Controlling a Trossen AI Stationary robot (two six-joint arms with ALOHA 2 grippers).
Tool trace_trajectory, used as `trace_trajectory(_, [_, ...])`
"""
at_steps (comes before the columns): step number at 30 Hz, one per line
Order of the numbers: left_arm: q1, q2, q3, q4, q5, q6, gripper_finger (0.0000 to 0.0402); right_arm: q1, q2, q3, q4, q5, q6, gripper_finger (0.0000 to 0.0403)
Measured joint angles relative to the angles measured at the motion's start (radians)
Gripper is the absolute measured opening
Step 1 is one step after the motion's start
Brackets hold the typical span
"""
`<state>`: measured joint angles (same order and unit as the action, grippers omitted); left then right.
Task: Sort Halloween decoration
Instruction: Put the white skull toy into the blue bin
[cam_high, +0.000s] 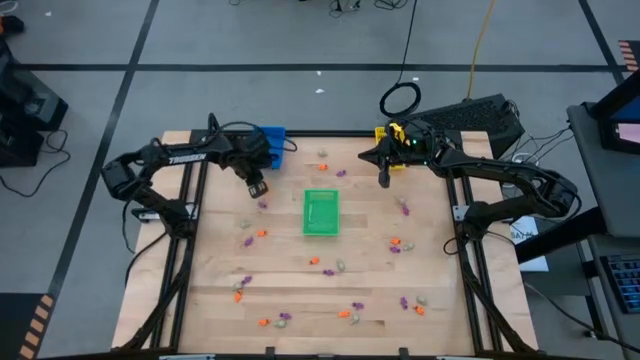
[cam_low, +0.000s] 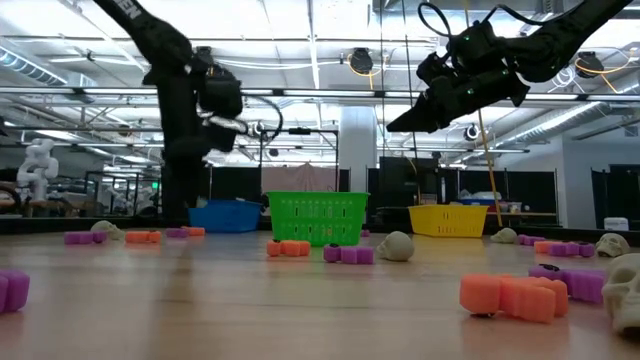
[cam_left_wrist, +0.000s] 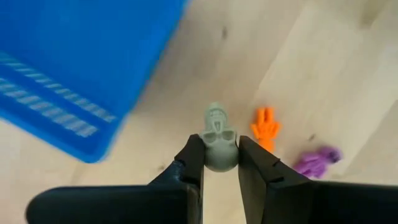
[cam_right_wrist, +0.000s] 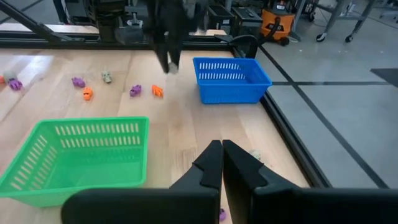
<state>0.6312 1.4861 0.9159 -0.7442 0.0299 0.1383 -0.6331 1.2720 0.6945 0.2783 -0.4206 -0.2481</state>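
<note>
We have left gripper pinching pale skull trinket, lifted just beside blue tray. We should keep pinch firm, carry over tray rim, release low inside. Right gripper shut, empty, waiting beyond green tray.

The table is made of pale matt wood. Beside it, glossy slotted plastic is seen on the blue tray.

Open bench is left along the left edge; the middle is blocked by the green tray.
</note>
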Motion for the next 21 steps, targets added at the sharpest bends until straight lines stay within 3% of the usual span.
trace_trajectory(10, [0.119,0.071,0.302,-0.096,-0.002,-0.014,0.0052,0.000,0.000,0.000,-0.007,0.000,0.044,0.0000])
trace_trajectory(21, [0.227,0.319,0.437,-0.107,0.021,0.059,0.0052,0.000,0.000,0.000,-0.007,0.001,0.016,0.0000])
